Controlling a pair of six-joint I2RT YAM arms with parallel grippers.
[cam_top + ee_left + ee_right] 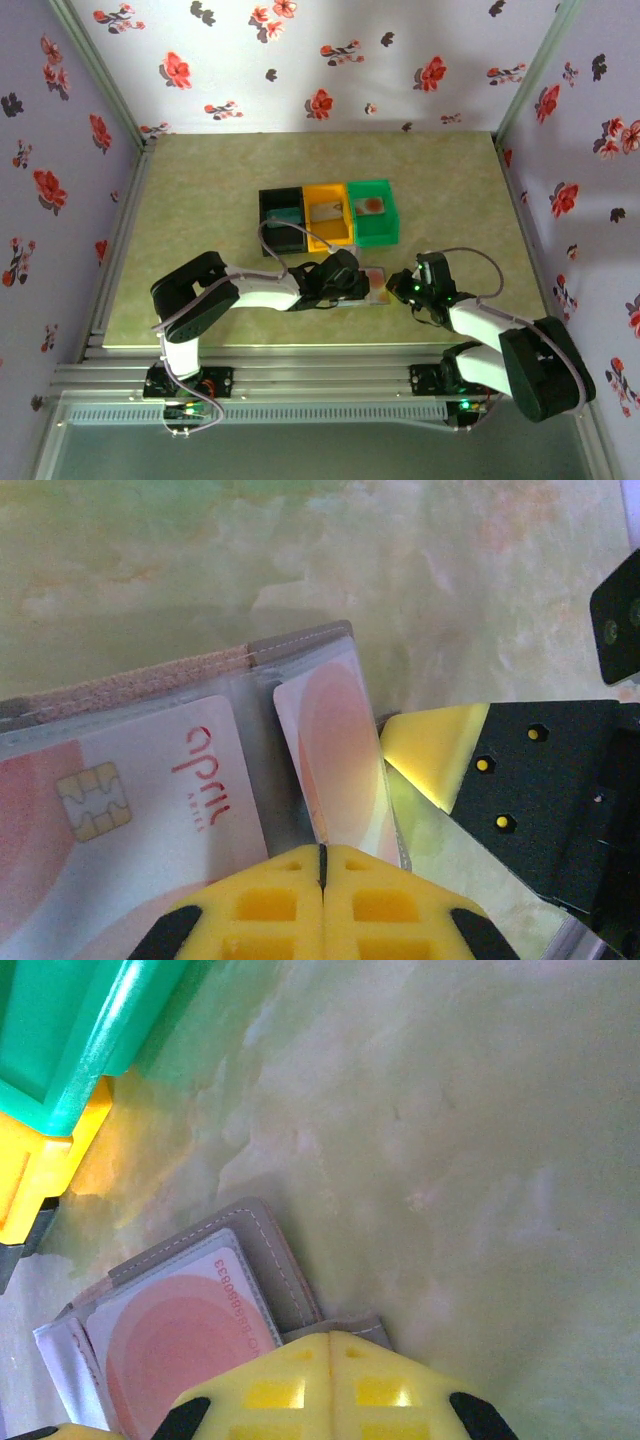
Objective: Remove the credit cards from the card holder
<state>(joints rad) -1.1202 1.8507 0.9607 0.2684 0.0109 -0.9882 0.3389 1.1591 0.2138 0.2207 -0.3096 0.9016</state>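
Closest to me, the two arms reach in from the near edge of the counter (pixel 200 200) and meet just short of its middle. The left end effector (pixel 322 865) has its yellow fingers pressed together with no gap. They meet right at the near end of a pale card with a red-orange blot, one of the credit cards (pixel 335 770). I cannot tell whether the card is nipped between them. That card sits tilted in the right-hand sleeve of the card holder (pixel 300 645). Beside it, a second card with a chip and red lettering lies flat in the left-hand sleeve.

The right end effector (pixel 330 1350) is closed as well, fingertip against fingertip, over the grey stitched edge of the holder. From the left wrist, one of its yellow tips touches the holder's right side. The holder lies open and flat on the counter between the two arms.

Just beyond it stand three bins in a row, touching one another: the black bin (pixel 282 222), the orange bin (pixel 328 216) and the green bin (pixel 373 230). A small flat piece (pixel 370 207) lies in the green one, pale with a reddish spot.
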